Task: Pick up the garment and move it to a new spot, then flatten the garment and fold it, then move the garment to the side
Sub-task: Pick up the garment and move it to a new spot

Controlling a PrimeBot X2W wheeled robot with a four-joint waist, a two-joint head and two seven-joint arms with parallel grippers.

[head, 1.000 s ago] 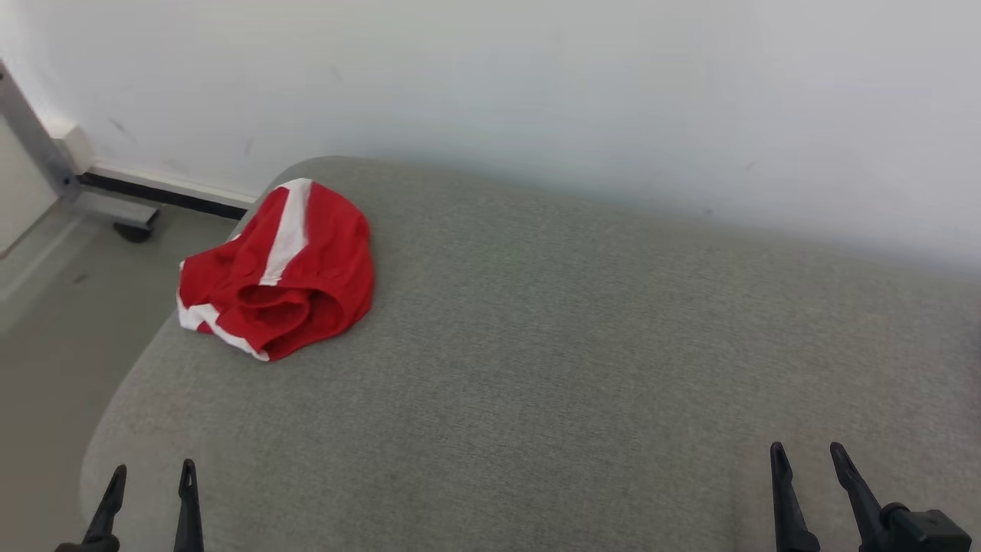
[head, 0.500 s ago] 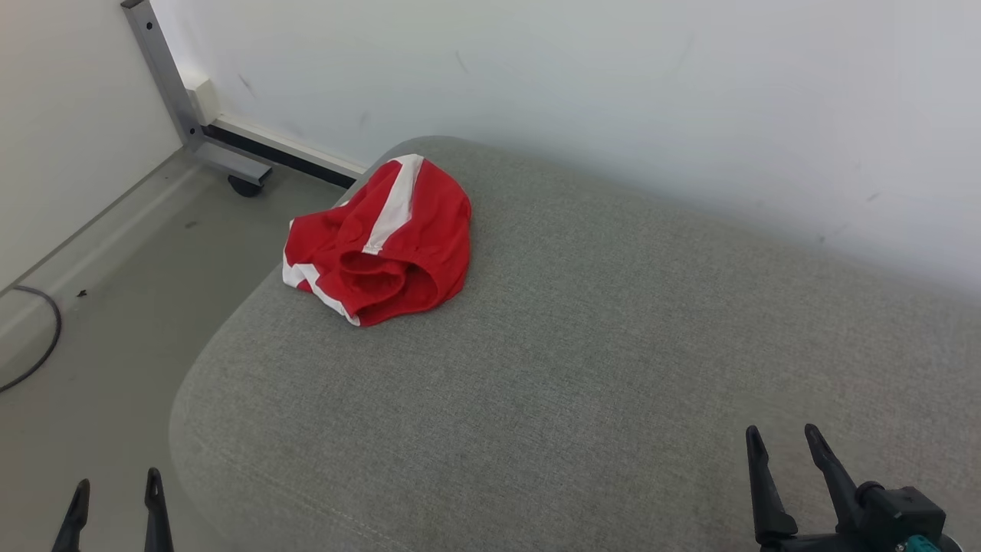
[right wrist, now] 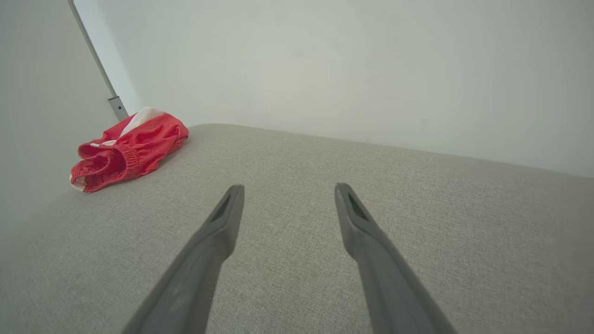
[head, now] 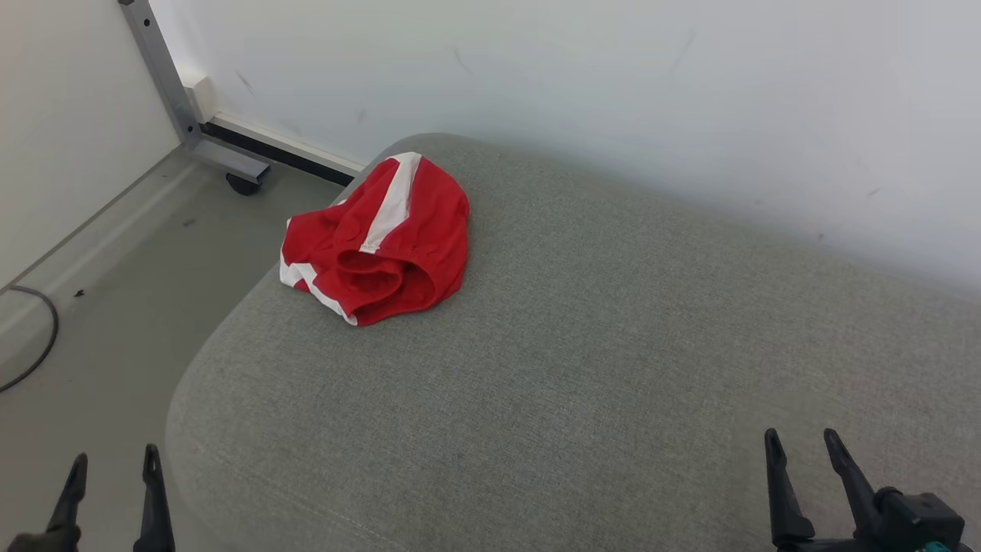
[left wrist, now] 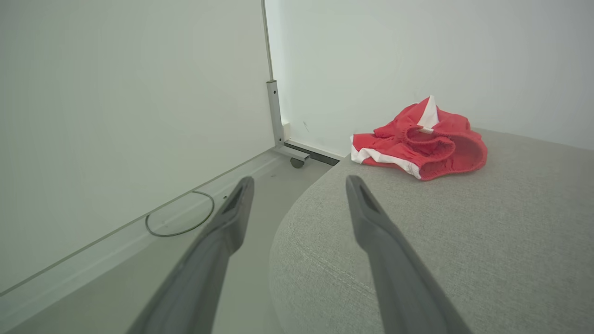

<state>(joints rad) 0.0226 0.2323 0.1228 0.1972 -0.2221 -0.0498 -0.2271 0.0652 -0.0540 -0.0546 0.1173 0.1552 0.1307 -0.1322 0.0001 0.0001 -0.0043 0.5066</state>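
**Operator:** Where is the garment?

**Spotter:** You have the red garment (head: 375, 241) with white stripes lying crumpled on the grey cushion (head: 582, 345). It sits at the far left corner, close to the white wall (head: 613, 77). Its left side reaches the cushion's rounded edge, above the floor (head: 100, 261). From your left wrist view the garment (left wrist: 420, 141) shows a gathered elastic opening facing the camera. From your right wrist view it (right wrist: 127, 150) lies far off to the left.

**Operator:** And my grippers?

**Spotter:** Your left gripper (head: 115, 454) is released, its 2 fingers spread and holding nothing. It hangs at the cushion's near left edge. In its own view, the left gripper (left wrist: 299, 180) has 1 finger against the floor and 1 against the fabric. Your right gripper (head: 800, 434) is also released and empty, over the near right part of the cushion, well apart from the garment. Its wrist view shows the same spread in the right gripper (right wrist: 288, 187), with bare fabric between the fingers.

**Operator:** Anything else nearby?

**Spotter:** You can see a grey metal frame (head: 165, 84) on a caster (head: 244, 184) standing beyond the cushion's corner, and a dark cable (head: 34, 345) curving over the floor at the left.
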